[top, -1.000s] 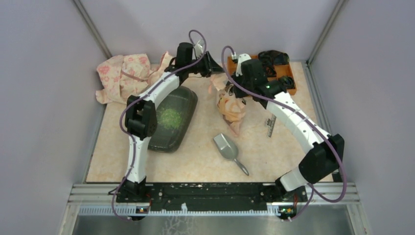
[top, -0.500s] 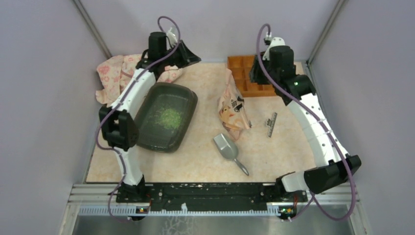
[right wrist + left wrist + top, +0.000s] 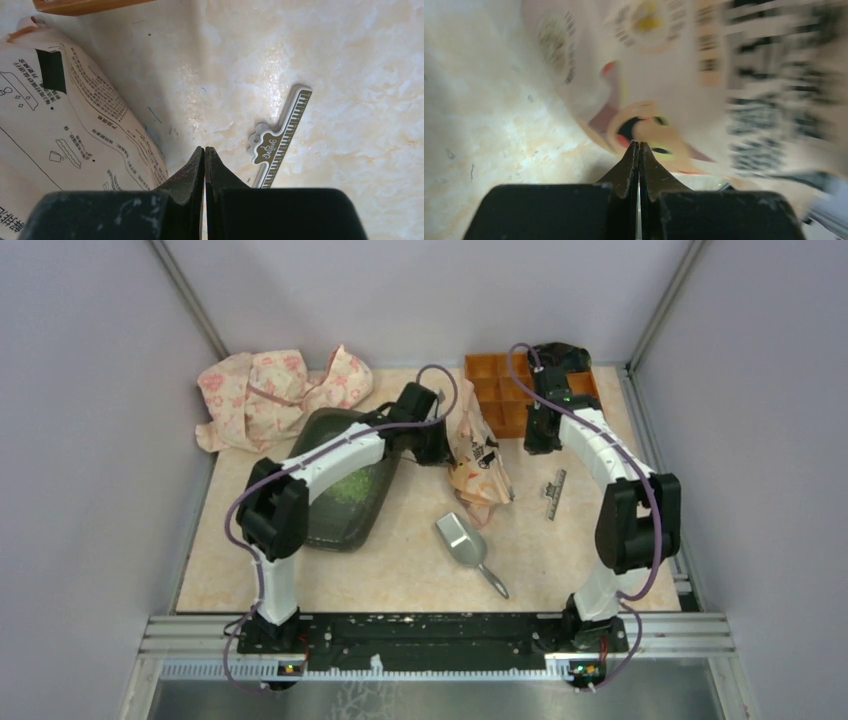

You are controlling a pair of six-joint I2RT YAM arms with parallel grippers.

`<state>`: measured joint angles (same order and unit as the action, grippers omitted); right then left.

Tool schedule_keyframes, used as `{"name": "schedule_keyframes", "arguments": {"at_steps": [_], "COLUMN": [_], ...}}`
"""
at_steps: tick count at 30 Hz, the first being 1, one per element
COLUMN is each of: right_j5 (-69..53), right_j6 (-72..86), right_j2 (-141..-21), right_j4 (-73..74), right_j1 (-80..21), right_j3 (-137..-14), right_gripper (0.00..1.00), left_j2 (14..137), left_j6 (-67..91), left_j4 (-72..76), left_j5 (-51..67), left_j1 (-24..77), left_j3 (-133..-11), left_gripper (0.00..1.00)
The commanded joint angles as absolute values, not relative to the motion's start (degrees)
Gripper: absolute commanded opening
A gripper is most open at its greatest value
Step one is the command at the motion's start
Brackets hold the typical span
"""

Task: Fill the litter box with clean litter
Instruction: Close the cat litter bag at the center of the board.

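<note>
litter box [image 3: 345, 525] under L arm [image 3: 335, 453] | bag [image 3: 480, 465] near R rim | scoop [image 3: 462, 540] apart

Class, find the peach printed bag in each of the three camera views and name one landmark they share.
Top external: the bag is at centre, right of the litter box.
Left wrist: the bag, blurred, fills the upper right.
Right wrist: the bag fills the left side.
Shared landmark: the pale marbled table.

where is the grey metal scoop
Top view: grey metal scoop lies near centre, just below the peach printed bag, right of the dark litter box.
</note>
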<state>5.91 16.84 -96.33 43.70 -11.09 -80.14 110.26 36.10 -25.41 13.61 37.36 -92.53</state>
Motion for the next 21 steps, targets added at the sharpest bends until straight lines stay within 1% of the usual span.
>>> {"name": "schedule_keyframes", "arguments": {"at_steps": [1,3,5,7,10,13,16,19,21], "right_j5": [4.66,0.77,-2.74,-7.34,-12.96,-15.97,-22.09,-20.91,-17.51], "right_j6": [17.42,16.83,16.70,16.59,15.42,16.24,18.98,18.45,18.48], "right_j2": [-97.18,-98.71,-99.44,-100.32,-102.97,-102.81,-101.88,-101.57,-100.24], "right_j4": [40.18,40.00,38.79,37.48,38.83,37.90,35.40,37.04,38.11], "right_j1": [-11.16,-11.41,-13.12,-15.75,-19.65,-22.00,-22.73,-23.97,-23.32], "right_j3": [-81.93,-81.60,-81.37,-82.26,-86.39,-88.13,-88.45,-90.04,-89.39], "right_gripper": [0.00,0.00,0.00,0.00,0.00,0.00,0.00,0.00,0.00], "left_j2": [111.95,112.37,115.26,119.45,125.03,127.76,128.40,128.31,126.97], "left_j6": [41.25,43.22,44.34,44.73,45.81,46.25,47.44,47.98,47.78], "left_j4": [-26.49,-22.69,-21.36,-21.95,-21.17,-21.00,-19.07,-17.72,-17.39], "left_j5": [9.35,10.97,11.44,11.06,14.64,16.89,18.16,19.09,19.44], "left_j1": [36.72,37.23,38.21,38.74,39.01,40.52,42.23,42.56,42.19], "left_j3": [-88.87,-87.44,-89.13,-93.21,-100.52,-108.30,-110.39,-109.24,-107.36], "left_gripper": [0.00,0.00,0.00,0.00,0.00,0.00,0.00,0.00,0.00]}}
